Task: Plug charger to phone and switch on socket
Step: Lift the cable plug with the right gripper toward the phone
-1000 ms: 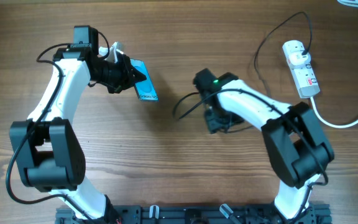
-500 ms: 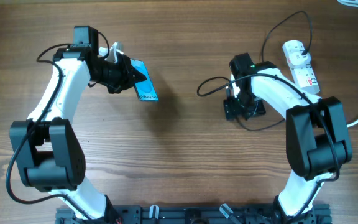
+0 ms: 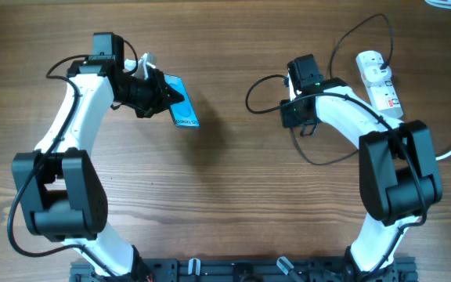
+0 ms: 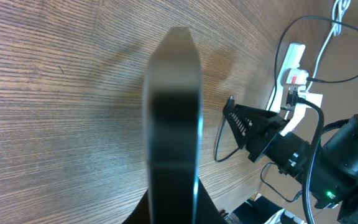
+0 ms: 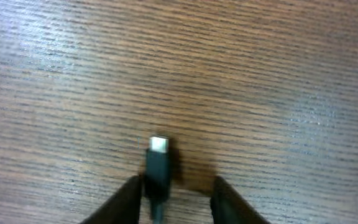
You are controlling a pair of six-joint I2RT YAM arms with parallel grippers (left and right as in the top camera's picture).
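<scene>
My left gripper [image 3: 165, 97] is shut on the phone [image 3: 183, 107] and holds its cyan screen tilted above the table. In the left wrist view the phone [image 4: 173, 118] shows edge-on between the jaws [image 4: 173, 208]. The charger's black cable [image 3: 250, 97] loops from my right gripper [image 3: 295, 116] back to the socket [image 3: 380, 88], where its white plug [image 3: 373, 66] sits. In the right wrist view the small metal-tipped plug [image 5: 158, 163] lies between the jaws [image 5: 176, 196], against the left finger with a gap to the right finger. The jaws are apart.
The socket's thick white cord [image 3: 437, 153] runs off the right table edge. The socket [image 4: 291, 67] and my right arm [image 4: 291, 152] show at the right of the left wrist view. Bare wood [image 3: 225, 204] lies between the arms.
My right gripper has moved right and toward the back, nearer the socket. The black cable's loop shifted the same way. The left arm and phone have not moved.
</scene>
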